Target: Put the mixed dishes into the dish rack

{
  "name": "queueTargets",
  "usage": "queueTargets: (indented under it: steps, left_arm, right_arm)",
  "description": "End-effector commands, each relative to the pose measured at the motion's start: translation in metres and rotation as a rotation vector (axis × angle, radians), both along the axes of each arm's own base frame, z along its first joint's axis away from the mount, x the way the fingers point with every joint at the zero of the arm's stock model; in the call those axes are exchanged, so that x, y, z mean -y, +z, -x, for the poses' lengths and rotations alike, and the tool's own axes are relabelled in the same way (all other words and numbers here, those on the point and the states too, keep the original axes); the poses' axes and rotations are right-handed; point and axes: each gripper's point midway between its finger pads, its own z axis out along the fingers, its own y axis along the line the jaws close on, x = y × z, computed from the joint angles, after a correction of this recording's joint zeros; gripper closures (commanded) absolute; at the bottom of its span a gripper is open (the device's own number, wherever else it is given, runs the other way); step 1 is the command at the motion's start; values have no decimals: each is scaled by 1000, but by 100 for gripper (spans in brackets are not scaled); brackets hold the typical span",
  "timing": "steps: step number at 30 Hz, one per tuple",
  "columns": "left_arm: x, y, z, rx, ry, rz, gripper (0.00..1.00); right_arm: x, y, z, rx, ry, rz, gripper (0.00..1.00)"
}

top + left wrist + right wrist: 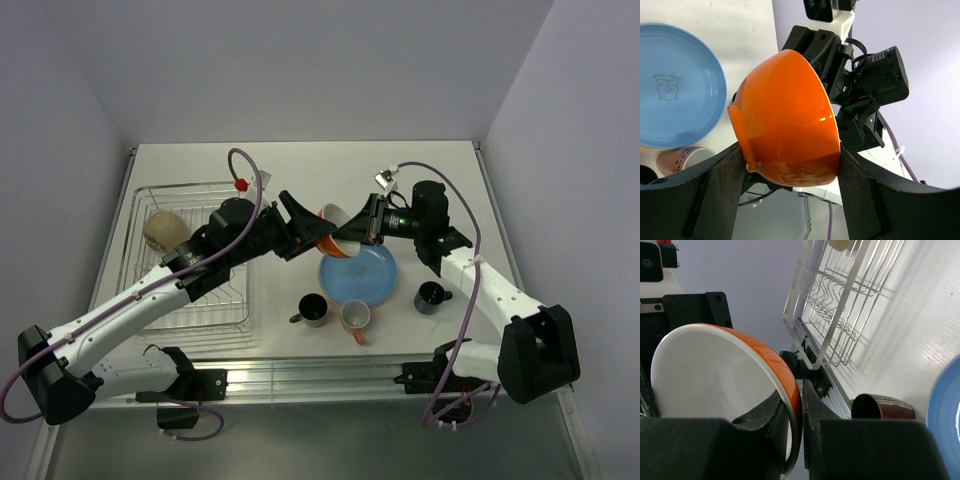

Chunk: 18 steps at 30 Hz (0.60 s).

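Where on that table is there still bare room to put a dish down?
The far strip of table behind both arms is bare. The dish rack shows only a cream bowl. Crowded: centre front, where the blue plate and three mugs cluster.

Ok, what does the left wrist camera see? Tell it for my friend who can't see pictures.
A shiny orange bowl fills the middle, tipped on its side between the two black fingers of the left gripper, while the right gripper holds its rim from behind. A blue plate and a pale mug sit on the white table to the left.
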Motion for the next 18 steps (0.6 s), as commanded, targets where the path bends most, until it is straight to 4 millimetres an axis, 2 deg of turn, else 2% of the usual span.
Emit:
queueTargets:
  steps: [1, 3, 6, 8, 11, 12, 14, 15, 18]
  left_arm:
    - [11, 15, 1, 40, -37, 67, 100]
    - [11, 13, 0, 42, -29, 69, 100]
    - [10, 11, 1, 43, -31, 70, 100]
    - [10, 11, 1, 44, -32, 67, 100]
    - [8, 10, 1, 50, -27, 65, 100]
    - [7, 11, 1, 51, -23, 60, 100]
    - [4, 10, 0, 55, -11, 49, 100]
    - [3, 10, 0, 54, -8, 46, 100]
    - [-4, 9, -3, 54, 12, 29, 100]
  right_arm:
    - [1, 37, 0, 149, -9, -4, 77]
    - [2, 40, 0, 166, -17, 6, 64]
    - [2, 43, -2, 177, -15, 10, 51]
    - [1, 43, -2, 176, -11, 8, 48]
    - [1, 43, -2, 177, -9, 4, 38]
    - [2, 42, -3, 176, -18, 10, 27]
    - [3, 41, -3, 188, -25, 19, 19]
    - [4, 40, -4, 180, -31, 27, 12]
    - [5, 38, -5, 186, -40, 39, 6]
